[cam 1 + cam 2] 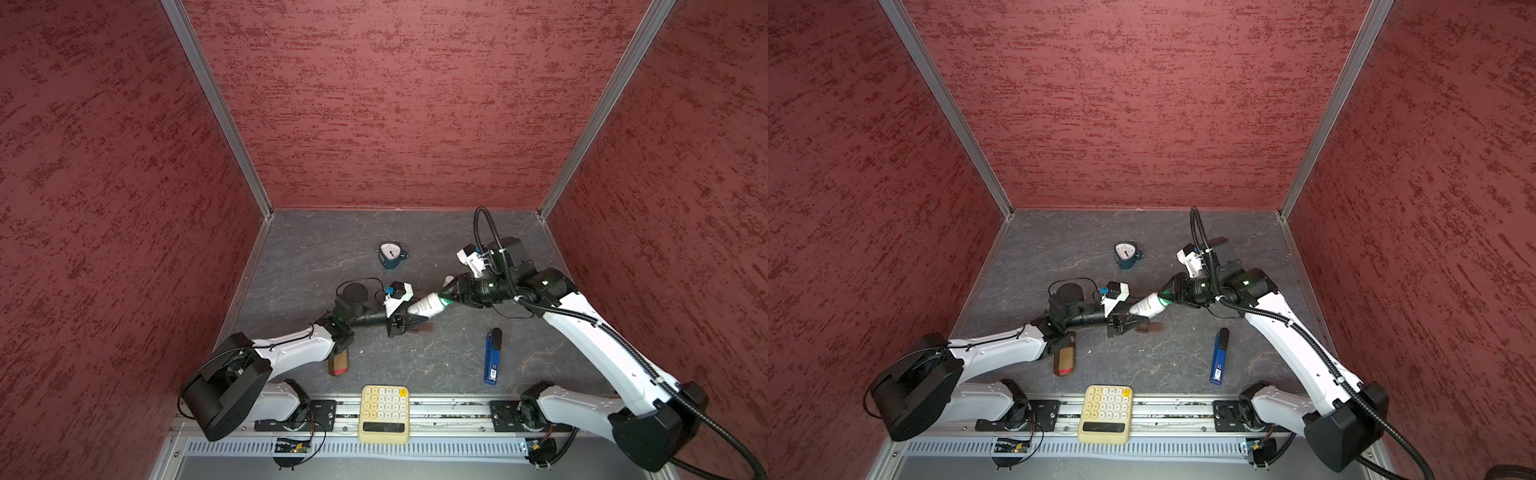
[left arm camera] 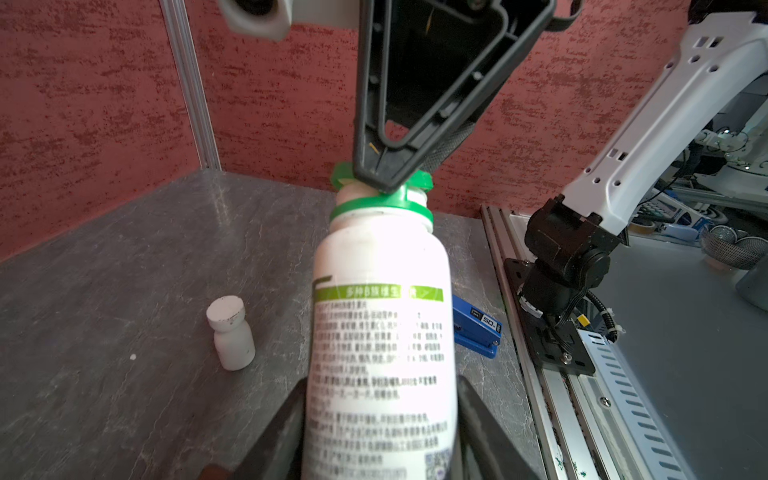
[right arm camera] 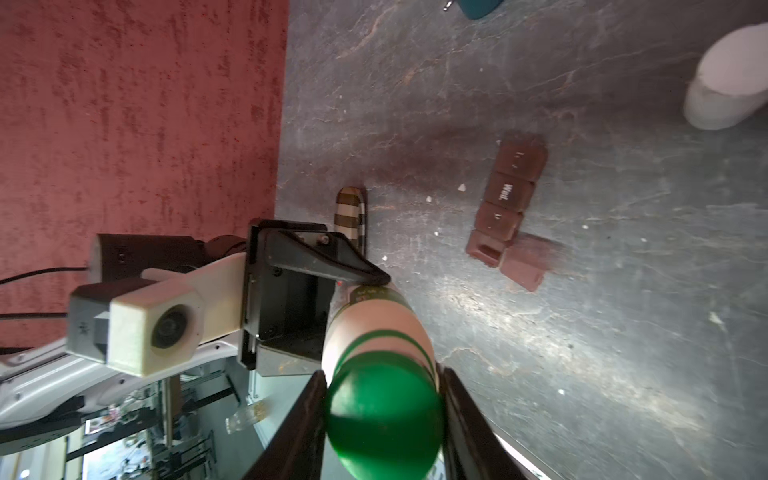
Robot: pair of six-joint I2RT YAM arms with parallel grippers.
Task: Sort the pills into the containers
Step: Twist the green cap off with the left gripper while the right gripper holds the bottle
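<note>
Grey table (image 1: 316,249). L gripper (image 2: 382,380): jaws part-open, clamped on body of white bottle (image 1: 428,306), held tilted off table. R gripper (image 3: 382,374): pinching its green cap (image 3: 384,415). Containers (image 3: 505,203): brown strip flat on table nr L gripper, separate piece just beside. Pills (image 3: 461,188): loose on table nr strip.
</note>
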